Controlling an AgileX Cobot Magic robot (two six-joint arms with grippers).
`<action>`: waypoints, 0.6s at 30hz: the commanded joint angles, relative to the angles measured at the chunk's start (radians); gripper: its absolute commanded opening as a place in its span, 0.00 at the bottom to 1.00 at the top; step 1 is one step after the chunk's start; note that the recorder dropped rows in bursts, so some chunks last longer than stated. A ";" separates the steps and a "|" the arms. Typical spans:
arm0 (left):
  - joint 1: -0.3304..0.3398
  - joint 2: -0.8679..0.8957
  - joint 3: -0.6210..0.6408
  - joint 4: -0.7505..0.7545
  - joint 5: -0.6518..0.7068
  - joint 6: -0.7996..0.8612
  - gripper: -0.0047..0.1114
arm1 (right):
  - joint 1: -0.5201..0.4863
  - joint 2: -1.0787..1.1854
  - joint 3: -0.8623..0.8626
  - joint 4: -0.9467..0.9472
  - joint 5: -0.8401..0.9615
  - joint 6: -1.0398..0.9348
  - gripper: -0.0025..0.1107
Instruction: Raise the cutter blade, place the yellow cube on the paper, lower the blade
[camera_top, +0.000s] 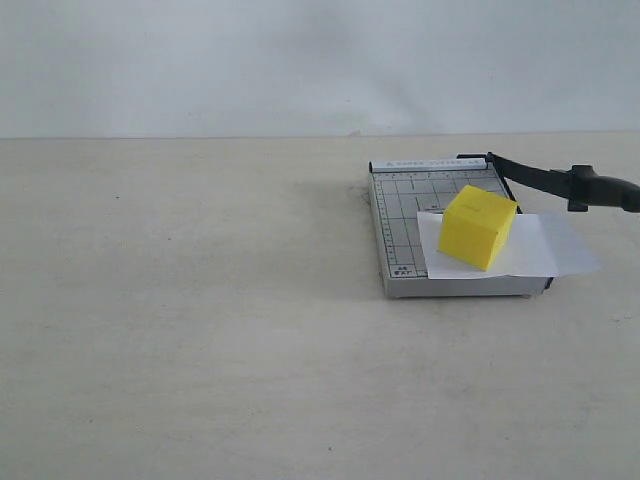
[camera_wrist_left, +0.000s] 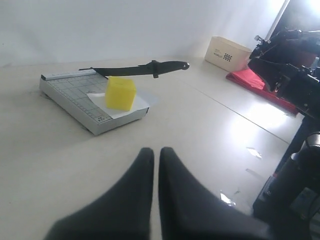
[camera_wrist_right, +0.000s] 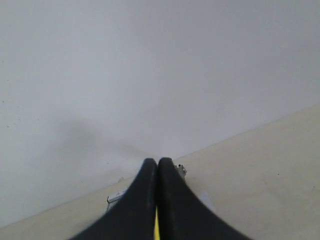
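Note:
The yellow cube (camera_top: 478, 227) rests on the white paper (camera_top: 555, 245), which lies across the grey gridded cutter base (camera_top: 400, 215) and overhangs its right side. The cutter blade (camera_top: 540, 180) is lifted off the base, its black handle out to the right beyond the cube. Neither gripper shows in the exterior view. In the left wrist view my left gripper (camera_wrist_left: 156, 150) is shut and empty, well away from the cube (camera_wrist_left: 120, 93) and the blade (camera_wrist_left: 135, 69). My right gripper (camera_wrist_right: 158, 161) is shut and empty; a yellow sliver of the cube (camera_wrist_right: 156, 230) shows behind its fingers.
A cardboard box (camera_wrist_left: 227, 52) and a red cloth (camera_wrist_left: 255, 85) lie beyond the cutter in the left wrist view, beside a black robot arm (camera_wrist_left: 290, 65). Small shiny scraps (camera_wrist_left: 254, 152) lie on the table. A white wall backs the table.

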 joint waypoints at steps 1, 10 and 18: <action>-0.003 0.002 0.062 -0.006 -0.118 -0.008 0.08 | 0.000 -0.004 -0.001 -0.005 -0.022 0.001 0.02; -0.003 0.002 0.178 0.010 -0.394 0.000 0.08 | 0.000 -0.004 -0.001 -0.005 -0.053 0.001 0.02; -0.003 0.002 0.266 0.033 -0.423 0.010 0.08 | 0.000 -0.004 -0.001 -0.005 -0.072 0.001 0.02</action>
